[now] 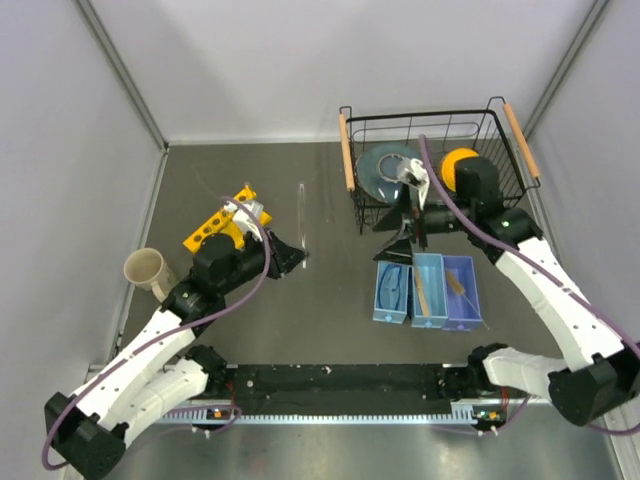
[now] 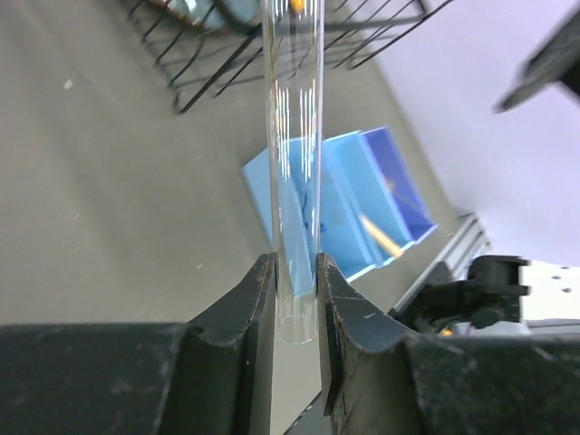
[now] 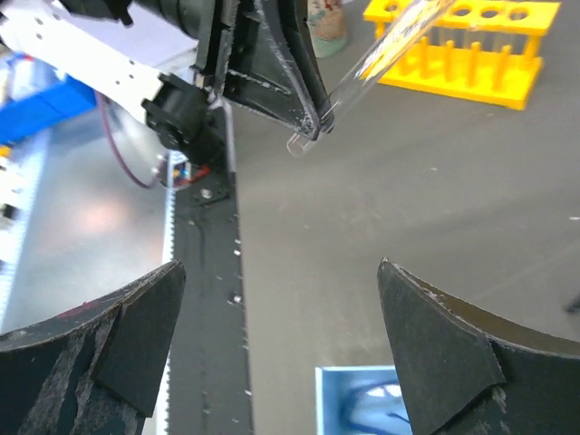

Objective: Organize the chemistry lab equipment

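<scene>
"Glassware first: where is the thin clear glass tube [image 2: 294, 163]?"

"Centre of the top view, just right of the yellow six-hole rack [image 1: 215, 232]. One rounded end is pinched in the left gripper [image 2: 296, 281]."

"And the right gripper [image 3: 279, 272]?"

"Spread wide, holding nothing, between the black wire basket [image 1: 400, 110] and the blue plastic trays [image 1: 430, 257]."

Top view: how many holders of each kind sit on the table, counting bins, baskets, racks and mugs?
Blue bins: 3
Wire basket: 1
Yellow rack: 1
Mug: 1
Total: 6
</scene>
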